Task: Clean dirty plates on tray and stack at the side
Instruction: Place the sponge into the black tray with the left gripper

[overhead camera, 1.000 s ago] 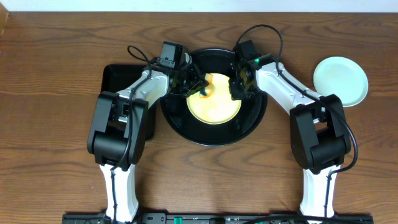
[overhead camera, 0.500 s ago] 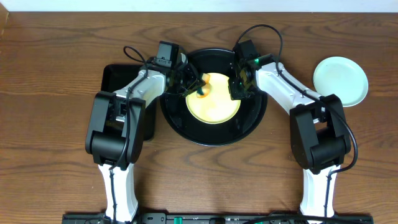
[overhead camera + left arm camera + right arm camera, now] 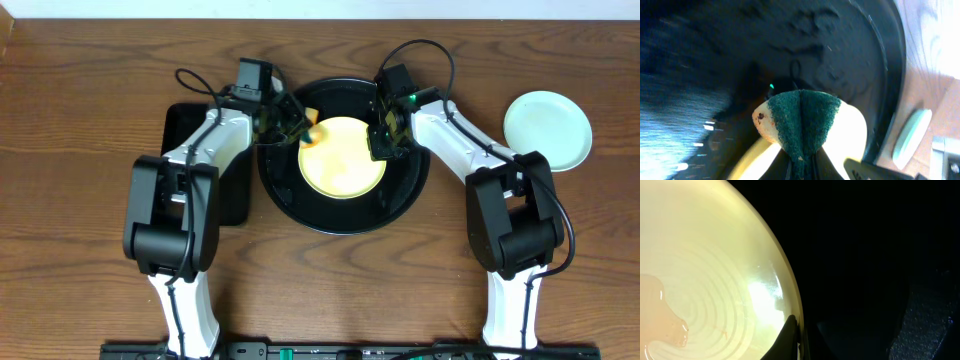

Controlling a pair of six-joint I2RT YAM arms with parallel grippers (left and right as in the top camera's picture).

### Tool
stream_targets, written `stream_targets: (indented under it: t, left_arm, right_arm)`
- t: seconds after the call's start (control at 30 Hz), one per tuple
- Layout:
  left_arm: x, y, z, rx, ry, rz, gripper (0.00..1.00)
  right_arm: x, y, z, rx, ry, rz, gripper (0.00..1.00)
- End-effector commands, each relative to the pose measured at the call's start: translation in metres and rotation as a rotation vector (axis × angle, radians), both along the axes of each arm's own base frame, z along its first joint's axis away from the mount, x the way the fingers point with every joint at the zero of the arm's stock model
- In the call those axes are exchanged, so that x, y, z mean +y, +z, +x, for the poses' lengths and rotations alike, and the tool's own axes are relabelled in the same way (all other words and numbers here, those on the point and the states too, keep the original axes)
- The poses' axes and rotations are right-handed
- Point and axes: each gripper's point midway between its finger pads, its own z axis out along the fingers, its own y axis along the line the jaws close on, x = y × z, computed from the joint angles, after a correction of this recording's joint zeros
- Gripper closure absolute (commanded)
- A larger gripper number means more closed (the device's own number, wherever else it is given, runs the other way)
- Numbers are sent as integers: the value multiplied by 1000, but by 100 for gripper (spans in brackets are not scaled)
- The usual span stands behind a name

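Note:
The pale yellow plate (image 3: 343,160) lies in the round black tray (image 3: 345,215). My right gripper (image 3: 384,141) is shut on the plate's right rim; the right wrist view shows its fingers (image 3: 799,341) pinching the rim of the plate (image 3: 705,270), with a brown smear (image 3: 662,317) on the plate. My left gripper (image 3: 297,127) is shut on a yellow sponge with a green scouring face (image 3: 312,129), held at the plate's back-left edge. In the left wrist view the sponge (image 3: 802,117) hangs over the tray (image 3: 840,55) and the plate (image 3: 852,135). A mint plate (image 3: 547,130) lies on the tabletop at the right.
A rectangular black tray (image 3: 190,130) lies left of the round tray, partly under my left arm. The mint plate also shows edge-on in the left wrist view (image 3: 911,137). Bare wood tabletop (image 3: 330,285) lies in front of the round tray.
My left gripper has moved left and back with the sponge, from over the yellow plate to its back-left edge. The right gripper and the plate have not moved.

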Motion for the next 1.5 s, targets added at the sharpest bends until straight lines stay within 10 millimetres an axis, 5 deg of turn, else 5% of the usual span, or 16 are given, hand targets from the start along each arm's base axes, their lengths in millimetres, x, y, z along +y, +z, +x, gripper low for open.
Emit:
stream_targets:
  t: [0.0,0.3,0.43,0.73,1.0,1.07,1.1,1.17,1.47]
  left_arm:
    - [17,20,11,-53,45,36,93]
    - [35,97,17,-268,39,115,93]
    - [53,114,6,-342,-42,249,93]
    - [175,75,-27,-151,-90,841,92]
    - [189,43,-40,-66,-157,866,91]
    - [192,39,-41,-52,-167,886,76]
    - [195,37,-41,-41,-165,902,50]
    - [196,35,-42,-34,-165,908,30]
    - [197,34,-43,-28,-166,908,25]
  right_arm:
    - [-6,-24,-13,59,-1,-48,99]
    - [-6,-24,-13,59,-1,-48,99]
    - [-6,-24,-13,59,-1,-48,99]
    - [-6,-24,-12,56,-1,-47,99]
    - [-6,-24,-12,55,-1,-46,99]
    - [-6,-24,-12,55,-1,-46,99]
    - [-6,-24,-12,56,-1,-47,99]
    - [-6,-24,-12,56,-1,-46,99]
    - [-6,-24,-12,56,-1,-46,91]
